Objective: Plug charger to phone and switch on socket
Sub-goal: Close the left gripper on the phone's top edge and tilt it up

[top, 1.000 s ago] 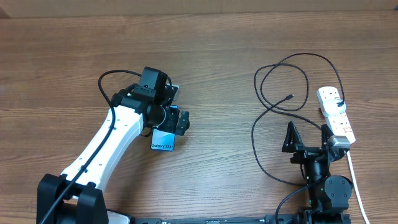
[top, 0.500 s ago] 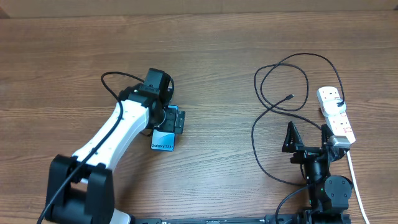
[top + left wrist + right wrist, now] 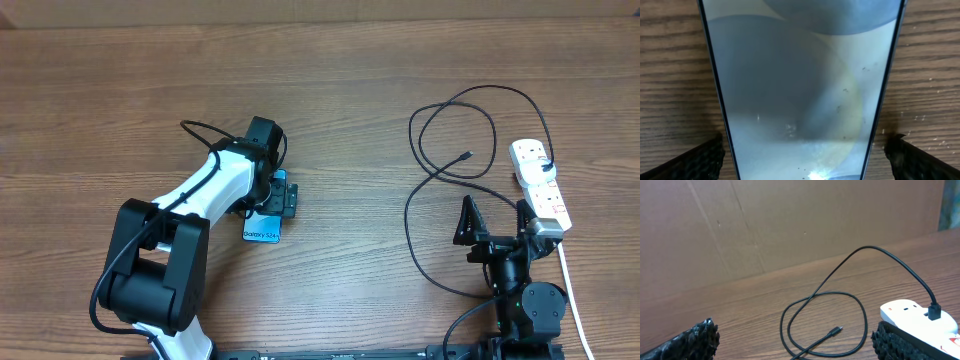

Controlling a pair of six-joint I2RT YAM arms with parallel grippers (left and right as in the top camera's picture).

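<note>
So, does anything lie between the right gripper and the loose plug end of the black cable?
No other object shows there. Between the right gripper and the plug end there is only bare table and one loop of the cable itself, crossing on the gripper's side of the plug end.

Worktop of matt brown wood grain, phone screen of glossy glass with dust specks, left fingers black with rough knurled pads, charger smooth black cable, socket smooth glossy white plastic, backdrop at 12 o'clock of matt brown cardboard.
</note>
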